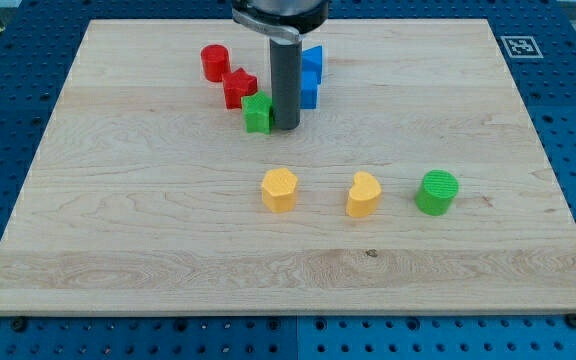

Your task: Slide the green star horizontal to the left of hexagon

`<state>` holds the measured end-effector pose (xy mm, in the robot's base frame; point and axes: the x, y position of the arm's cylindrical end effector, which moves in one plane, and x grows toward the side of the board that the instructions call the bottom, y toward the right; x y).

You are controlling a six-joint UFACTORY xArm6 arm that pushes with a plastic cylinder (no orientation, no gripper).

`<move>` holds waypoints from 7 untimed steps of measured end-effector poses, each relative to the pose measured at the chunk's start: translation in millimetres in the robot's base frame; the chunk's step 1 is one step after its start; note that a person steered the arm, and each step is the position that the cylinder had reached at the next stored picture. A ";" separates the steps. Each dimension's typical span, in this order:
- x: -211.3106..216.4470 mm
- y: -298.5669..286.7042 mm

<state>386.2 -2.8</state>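
Note:
The green star [257, 114] sits in the upper middle of the wooden board [118, 230]. My tip [286, 126] stands right beside it on the view's right, touching or nearly touching it. The yellow hexagon [279, 189] lies below, near the board's middle, a good way toward the view's bottom from the star. A red star [238, 88] sits just up and left of the green star, close against it.
A red cylinder [214, 62] lies up and left of the red star. Two blue blocks [311, 76] stand behind the rod on its right. A yellow heart [363, 194] and a green cylinder [436, 192] lie right of the hexagon.

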 end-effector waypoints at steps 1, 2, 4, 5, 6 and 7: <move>-29.8 14.9; -33.7 7.9; -23.1 -15.9; -7.9 -17.7; -1.1 -29.8; -1.1 -49.2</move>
<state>385.1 -52.0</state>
